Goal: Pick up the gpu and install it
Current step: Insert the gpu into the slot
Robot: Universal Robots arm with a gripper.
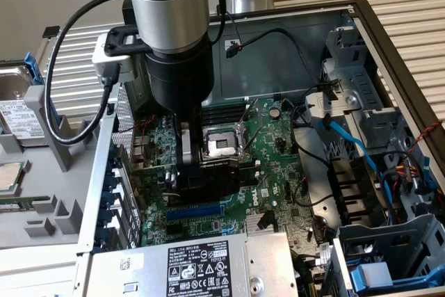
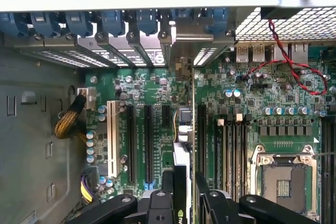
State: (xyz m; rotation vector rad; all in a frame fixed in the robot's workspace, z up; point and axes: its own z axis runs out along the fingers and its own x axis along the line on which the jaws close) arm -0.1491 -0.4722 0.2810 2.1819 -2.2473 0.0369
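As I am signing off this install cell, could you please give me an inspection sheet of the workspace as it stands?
Surface: green motherboard lying in an open computer case; CPU socket empty.
Job's things: gpu held upright over the expansion slots; whether it is seated cannot be told.
Clutter: hard drive outside the case, at the exterior view's left.
Grippers: gripper shut on the gpu.
Cables: blue cable by the drive bays; red-and-black wire; yellow-and-black bundle.
Surroundings: power supply at the case's near edge.
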